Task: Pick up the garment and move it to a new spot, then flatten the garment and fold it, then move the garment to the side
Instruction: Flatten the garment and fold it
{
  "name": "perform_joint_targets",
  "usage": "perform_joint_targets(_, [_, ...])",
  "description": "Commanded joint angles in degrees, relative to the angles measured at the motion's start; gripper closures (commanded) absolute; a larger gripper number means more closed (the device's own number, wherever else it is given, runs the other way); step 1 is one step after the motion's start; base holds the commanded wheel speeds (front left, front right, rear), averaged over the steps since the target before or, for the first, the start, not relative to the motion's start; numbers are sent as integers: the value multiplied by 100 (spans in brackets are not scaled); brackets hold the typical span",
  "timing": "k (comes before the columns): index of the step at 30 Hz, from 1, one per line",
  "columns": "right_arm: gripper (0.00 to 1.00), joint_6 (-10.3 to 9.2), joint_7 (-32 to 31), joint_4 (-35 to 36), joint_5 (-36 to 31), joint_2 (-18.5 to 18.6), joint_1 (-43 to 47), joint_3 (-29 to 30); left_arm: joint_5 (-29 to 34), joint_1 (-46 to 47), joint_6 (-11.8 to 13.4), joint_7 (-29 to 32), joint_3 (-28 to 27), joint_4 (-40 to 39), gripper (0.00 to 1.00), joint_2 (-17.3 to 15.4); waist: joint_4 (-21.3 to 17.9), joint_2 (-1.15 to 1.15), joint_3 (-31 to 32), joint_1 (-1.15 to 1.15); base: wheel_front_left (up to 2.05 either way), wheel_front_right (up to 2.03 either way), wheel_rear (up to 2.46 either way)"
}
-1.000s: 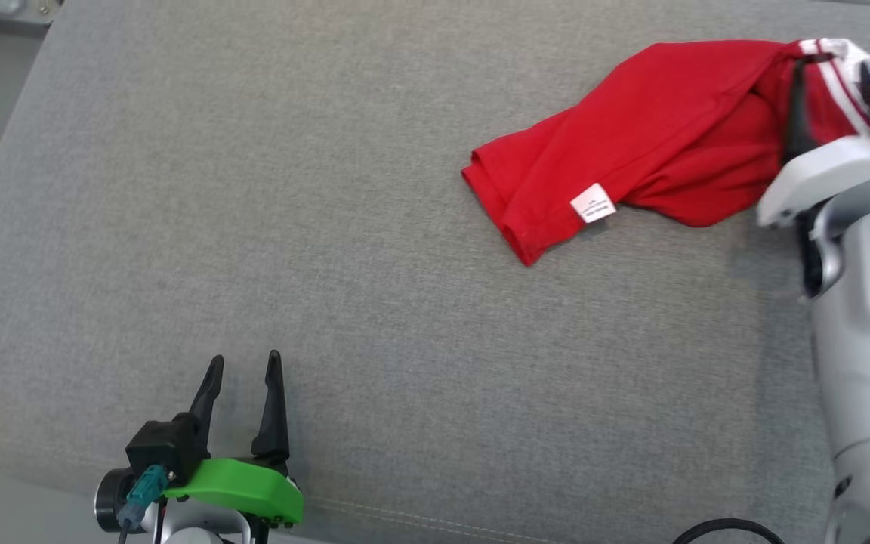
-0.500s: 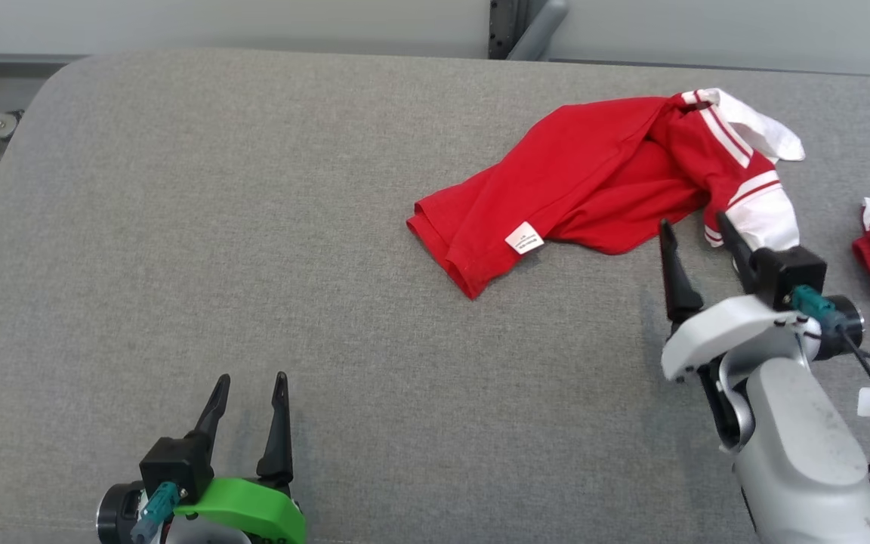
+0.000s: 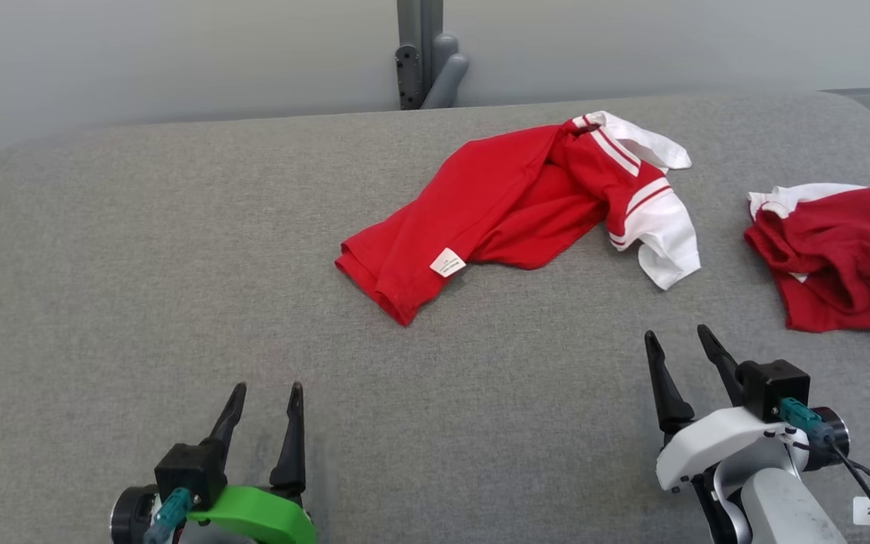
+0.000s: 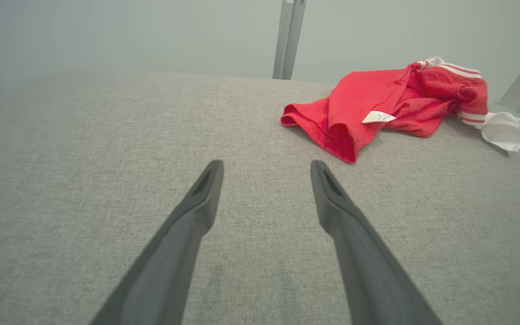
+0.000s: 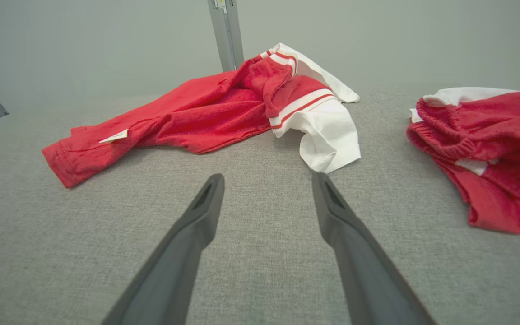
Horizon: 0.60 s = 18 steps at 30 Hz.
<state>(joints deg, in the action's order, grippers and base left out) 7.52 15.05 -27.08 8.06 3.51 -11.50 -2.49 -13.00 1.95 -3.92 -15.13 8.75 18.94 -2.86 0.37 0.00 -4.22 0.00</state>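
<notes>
A crumpled red garment (image 3: pixel 503 208) with white striped sleeves and a white label lies on the grey padded surface (image 3: pixel 178 264), right of centre toward the far edge. It also appears in the left wrist view as the garment (image 4: pixel 368 108) and in the right wrist view as the garment (image 5: pixel 215 106). My left gripper (image 3: pixel 267 389) is open at the near left, well short of it, with nothing between its fingers. My right gripper (image 3: pixel 677 336) is open at the near right, a little nearer than the white sleeve (image 3: pixel 665 242), and empty.
A second red and white garment (image 3: pixel 835 253) lies bunched at the right edge of the surface, also visible as that bunched garment (image 5: pixel 490 144) in the right wrist view. A grey post (image 3: pixel 420 53) stands behind the far edge against a pale wall.
The head camera has tilted up and shifted, bringing the far edge, wall and second garment into view. My right gripper has moved away from the garment's sleeve end and drawn back toward me, empty.
</notes>
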Motion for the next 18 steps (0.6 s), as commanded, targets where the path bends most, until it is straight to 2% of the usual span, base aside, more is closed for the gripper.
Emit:
perform_joint_targets(1, [0, -7, 16, 77, 46, -10, 32, 6, -27, 224, -65, 3, 76, 6, 0, -12, -264, 0, -113, 0, 0, 0, 0])
perform_joint_targets(7, [0, -7, 16, 211, 23, -23, -180, -46, 25, 764, -187, 3, 359, 171, 0, -15, -533, 0, -524, 0, 0, 0, 0])
perform_joint_targets(12, [0, -7, 16, 338, -9, -30, -412, -91, 29, 1352, -290, 5, 582, 687, 0, -15, -843, 0, -883, 0, 0, 0, 0])
perform_joint_targets(18, [0, -7, 16, 374, -28, -41, -514, -40, -56, 1834, -344, 3, 585, 1187, 0, -17, -1159, 0, -1128, 0, 0, 0, 0])
